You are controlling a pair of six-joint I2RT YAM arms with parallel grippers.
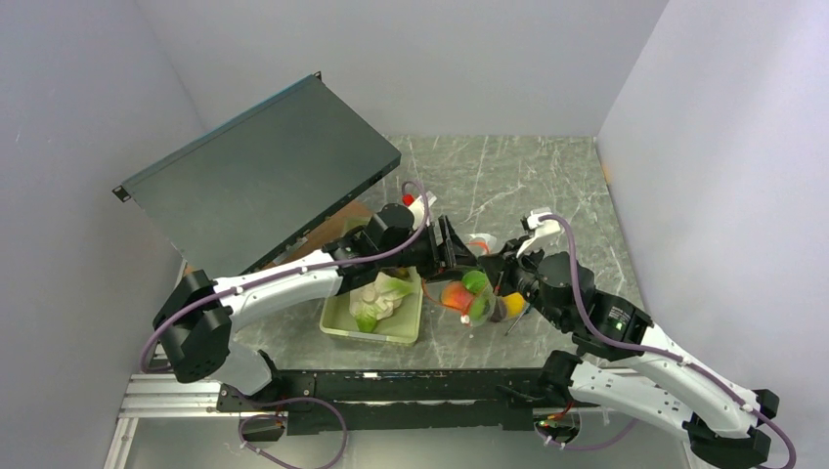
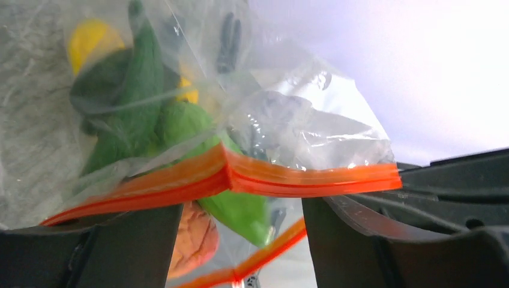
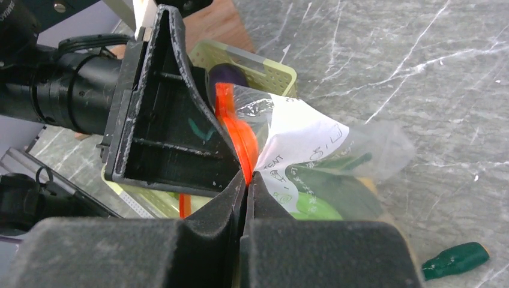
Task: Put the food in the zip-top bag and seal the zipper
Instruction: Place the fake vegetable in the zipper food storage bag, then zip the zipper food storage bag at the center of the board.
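Bag (image 1: 471, 298) clear, green, yellow and peach food (image 2: 138, 102) inside; orange zipper (image 2: 240, 177) kinked. My right gripper (image 3: 247, 180) pinches the zipper; left gripper (image 2: 240, 207) open beside it.

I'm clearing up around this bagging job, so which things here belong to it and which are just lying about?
Job: bag, its zipper, toy food inside it, leftover food in the tray.
Lying about: screwdriver, dark metal panel.
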